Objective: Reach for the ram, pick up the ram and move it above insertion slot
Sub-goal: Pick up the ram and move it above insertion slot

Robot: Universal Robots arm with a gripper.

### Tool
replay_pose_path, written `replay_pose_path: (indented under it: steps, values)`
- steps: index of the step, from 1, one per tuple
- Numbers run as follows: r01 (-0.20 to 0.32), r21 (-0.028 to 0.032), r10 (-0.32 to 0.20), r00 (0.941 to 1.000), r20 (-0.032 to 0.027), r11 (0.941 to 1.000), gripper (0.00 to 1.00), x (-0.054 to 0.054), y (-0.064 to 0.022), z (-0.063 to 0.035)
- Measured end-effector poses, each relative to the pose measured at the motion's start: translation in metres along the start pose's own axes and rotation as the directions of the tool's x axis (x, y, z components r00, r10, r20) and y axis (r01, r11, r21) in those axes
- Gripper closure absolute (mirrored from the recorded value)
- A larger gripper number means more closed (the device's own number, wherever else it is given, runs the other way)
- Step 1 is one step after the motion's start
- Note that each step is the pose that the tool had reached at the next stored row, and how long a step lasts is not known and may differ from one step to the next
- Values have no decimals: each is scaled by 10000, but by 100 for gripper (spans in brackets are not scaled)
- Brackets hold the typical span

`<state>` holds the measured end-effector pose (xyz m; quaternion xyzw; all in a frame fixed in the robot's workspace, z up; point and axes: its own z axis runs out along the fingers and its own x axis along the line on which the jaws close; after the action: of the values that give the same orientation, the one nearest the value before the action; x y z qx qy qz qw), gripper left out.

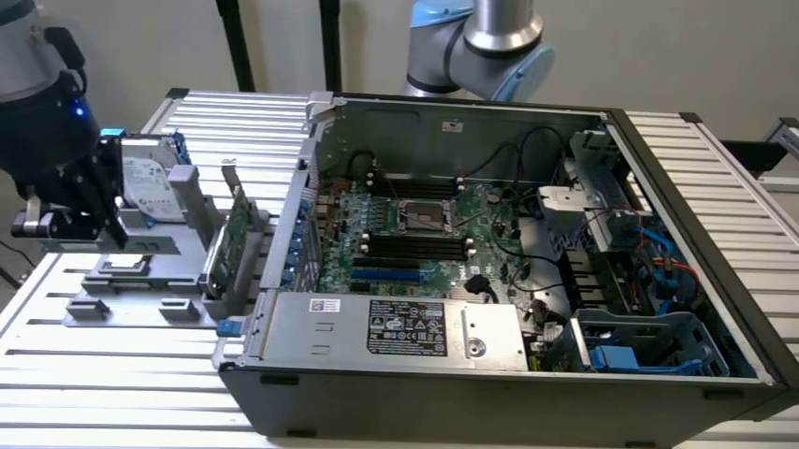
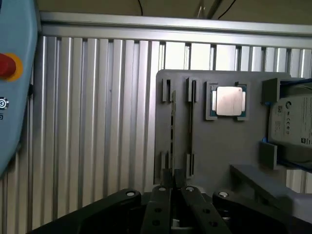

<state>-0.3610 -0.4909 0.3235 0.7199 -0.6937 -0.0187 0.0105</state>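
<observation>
The ram (image 2: 172, 126) is a thin green stick seen edge-on over the grey holder plate (image 2: 214, 146), beside an empty slot groove. Its near end runs in between the black fingertips of my gripper (image 2: 173, 187), which are drawn close together on it. In the exterior view my gripper (image 1: 90, 234) hangs low over the holder (image 1: 125, 281) at that view's left, well apart from the open computer case (image 1: 374, 383). The black insertion slots (image 1: 413, 248) lie on the motherboard inside the case, with nothing above them.
A silver hard drive (image 1: 148, 187) and a green expansion card (image 1: 234, 245) stand upright in the holder between my gripper and the case. A processor chip (image 2: 229, 101) lies on the plate. A blue pendant with a red button (image 2: 14, 73) sits beside the ribbed table. Cables and a drive cage crowd the case's right.
</observation>
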Motion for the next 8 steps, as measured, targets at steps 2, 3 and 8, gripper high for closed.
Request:
replay_pose_path:
  steps: [2, 3, 8]
  values:
    - [1, -14, -1, 10000, 13, 10000, 86, 3, -87, -95]
    - [2, -20, -2, 10000, 18, 10000, 86, 4, -131, -142]
    - [3, -44, -2, 10000, 41, 10000, 86, 9, -348, -367]
